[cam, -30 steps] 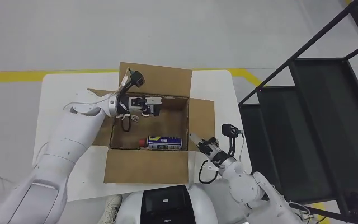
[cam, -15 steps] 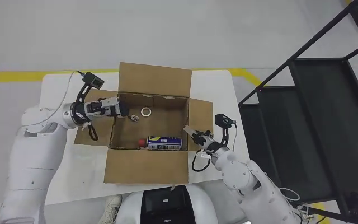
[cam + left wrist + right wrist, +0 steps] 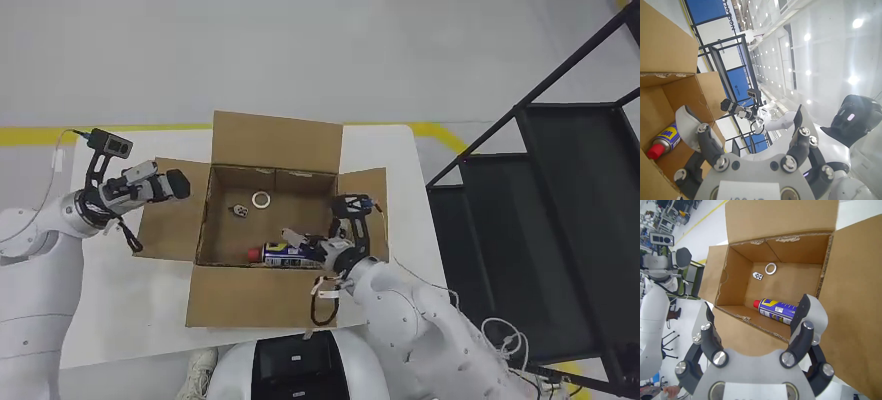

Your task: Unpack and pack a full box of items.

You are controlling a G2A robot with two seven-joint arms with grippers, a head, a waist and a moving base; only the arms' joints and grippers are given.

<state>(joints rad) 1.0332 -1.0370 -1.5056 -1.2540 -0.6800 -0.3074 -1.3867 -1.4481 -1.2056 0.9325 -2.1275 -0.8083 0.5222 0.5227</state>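
Top view: a cardboard box (image 3: 262,296) stood open mid-frame on the desk (image 3: 160,310). A spray can (image 3: 290,253) lay on its side along the box's lower wall, with a metal ring (image 3: 261,199) and a small plate (image 3: 240,210) near the upper wall. The left tool (image 3: 170,185) sat at frame left, outside the box; the right tool (image 3: 300,240) hung over the can.

Left wrist view: left tool (image 3: 742,113) fingers apart, empty.

Right wrist view: right tool (image 3: 755,308) fingers apart, empty, with the can (image 3: 778,310) beyond them.

Judged: unpacking, can pickup in hand. The next move calls for descending and closing across the can's body, clear of the wall.
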